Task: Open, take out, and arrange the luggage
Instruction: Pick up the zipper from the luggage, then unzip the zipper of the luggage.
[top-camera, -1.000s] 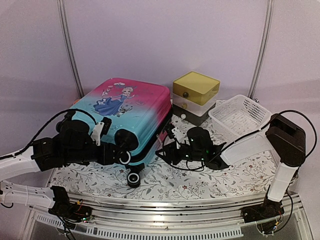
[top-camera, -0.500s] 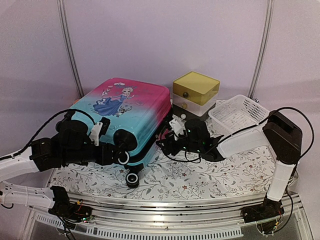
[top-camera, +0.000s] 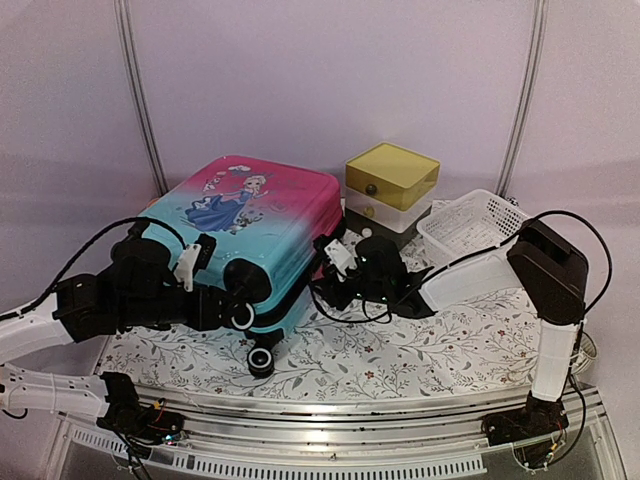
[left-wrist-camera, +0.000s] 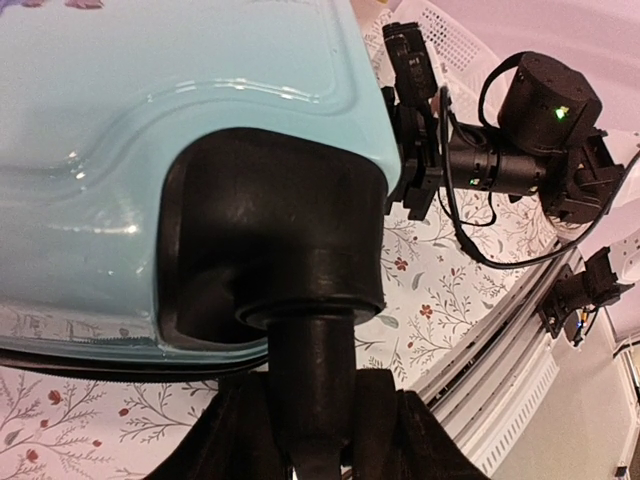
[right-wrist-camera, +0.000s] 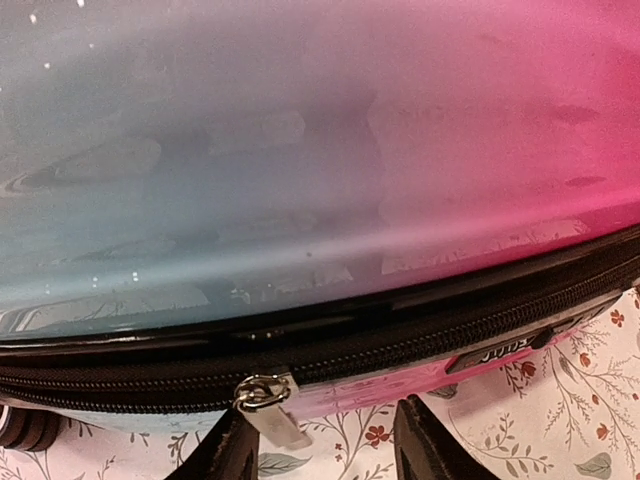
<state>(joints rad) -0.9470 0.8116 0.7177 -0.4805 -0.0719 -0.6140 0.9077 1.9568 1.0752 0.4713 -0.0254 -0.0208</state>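
Observation:
The luggage (top-camera: 270, 215) lies flat on the flowered table, turquoise near me and pink at the far end, its black zipper band (right-wrist-camera: 400, 340) closed. My left gripper (top-camera: 243, 300) is at its near corner, shut on a black wheel (left-wrist-camera: 310, 400) that fills the gap between the fingers (left-wrist-camera: 400, 430). My right gripper (top-camera: 327, 272) is low against the case's right side, jaws apart. In the right wrist view the metal zipper pull (right-wrist-camera: 268, 410) hangs just inside the left finger (right-wrist-camera: 228, 452), not pinched. The shell (right-wrist-camera: 300, 150) fills that view.
A yellow-topped drawer box (top-camera: 390, 185) stands behind the right end of the case. A white mesh basket (top-camera: 475, 232) sits right of it. Another wheel (top-camera: 262, 360) points toward the front rail (top-camera: 350, 410). The flowered cloth (top-camera: 420, 350) covers the table.
My right arm has shifted a little forward, keeping its gripper beside the suitcase's zipper side. The left gripper has kept its hold on the wheel.

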